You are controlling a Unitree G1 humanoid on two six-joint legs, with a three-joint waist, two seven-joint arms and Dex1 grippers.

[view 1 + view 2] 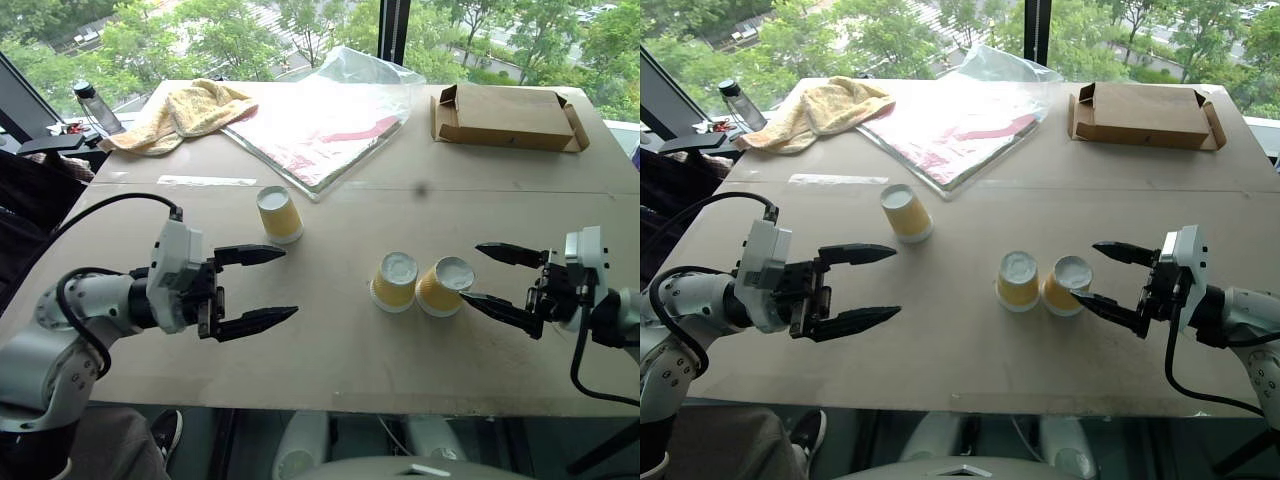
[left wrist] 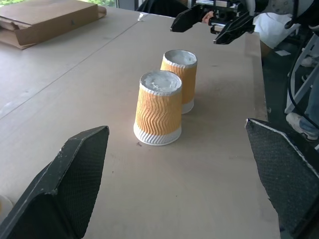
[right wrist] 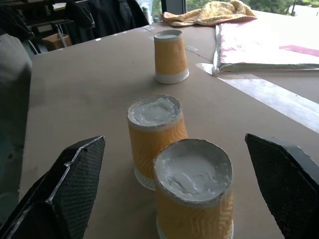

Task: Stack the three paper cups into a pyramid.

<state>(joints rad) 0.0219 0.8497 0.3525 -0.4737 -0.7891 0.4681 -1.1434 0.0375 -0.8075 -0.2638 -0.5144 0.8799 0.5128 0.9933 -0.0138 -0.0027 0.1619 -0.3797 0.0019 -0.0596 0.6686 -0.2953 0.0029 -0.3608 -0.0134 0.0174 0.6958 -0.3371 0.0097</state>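
Presently, two of the three paper cups stood upside down, side by side and touching or very nearly so, at about 4 o'clock from the middle of the table [image 1: 330, 350]: the inner base cup [image 1: 394, 281] and the outer base cup [image 1: 443, 287]. The third cup [image 1: 279, 214], also inverted, stood well apart at about 10 o'clock from that pair.

The right gripper [image 1: 490, 275] hung just beside the outer base cup at its 3 o'clock, jaws spread wide and holding nothing. The left gripper [image 1: 262, 288] hovered at 9 o'clock from the pair, jaws likewise wide and empty, with the third cup near it at about 1 o'clock.

In my judgement the base row was laid and the step in hand was to fetch the third cup and cap the pair. Recommendations:
- Take the third cup with the left gripper, which was the nearer.
- Grip the ribbed wall at mid height, lightly, since paper would likely crush.
- Keep it inverted and level in carriage.
- Lower it centred over the seam between the two bases, so its rim bears on both.
- Release only once seated, then withdraw sideways without brushing the base.

A cloth [image 1: 190, 112], a plastic bag [image 1: 320, 125] and a cardboard box [image 1: 505, 118] lay at the table's far edge, clear of the work.
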